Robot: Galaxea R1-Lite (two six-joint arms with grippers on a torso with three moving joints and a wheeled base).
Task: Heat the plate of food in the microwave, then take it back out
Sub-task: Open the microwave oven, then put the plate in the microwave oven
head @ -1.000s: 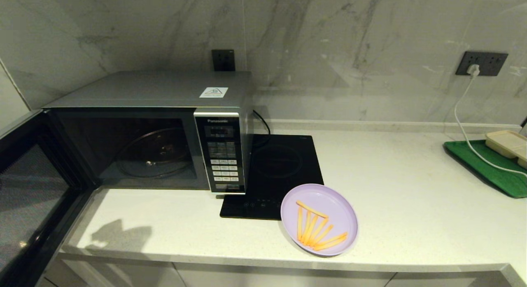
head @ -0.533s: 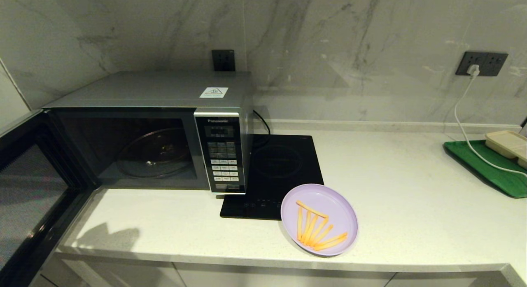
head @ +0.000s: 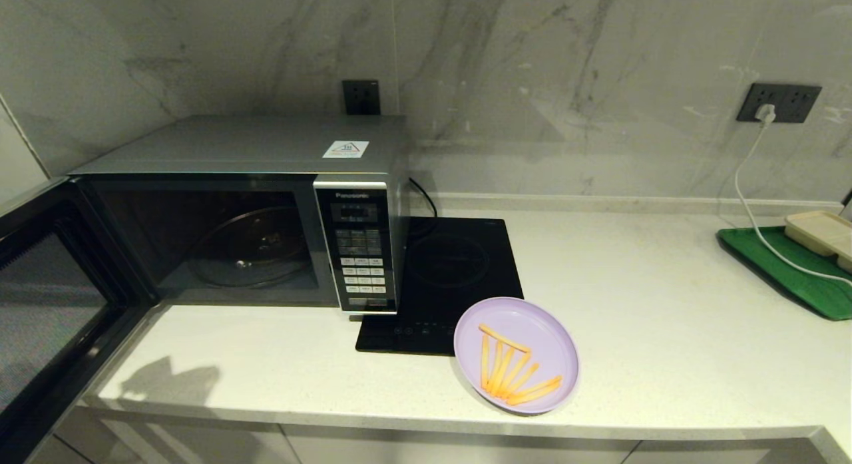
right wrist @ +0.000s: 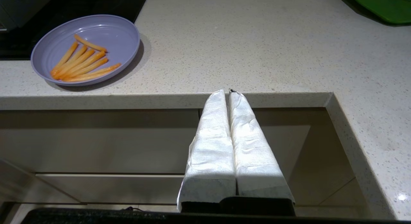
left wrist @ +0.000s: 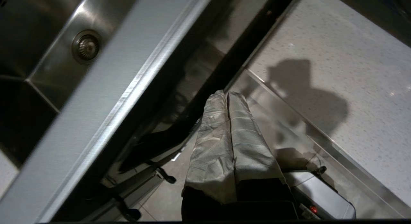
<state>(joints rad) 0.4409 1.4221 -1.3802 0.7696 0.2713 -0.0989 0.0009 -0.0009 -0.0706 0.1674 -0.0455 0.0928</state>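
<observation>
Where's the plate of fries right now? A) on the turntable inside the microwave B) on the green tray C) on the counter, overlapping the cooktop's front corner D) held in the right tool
C: the plate of food sits on the counter with its rim over the front right corner of the black cooktop, outside the open microwave, whose turntable is bare.

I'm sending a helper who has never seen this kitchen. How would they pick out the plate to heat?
Find the microwave at the counter's left, door open. Right of it lies a black cooktop. The plate overlaps the cooktop's front right corner near the counter edge: round, lilac, holding orange fries, unlike the beige container on the far-right green tray.
</observation>
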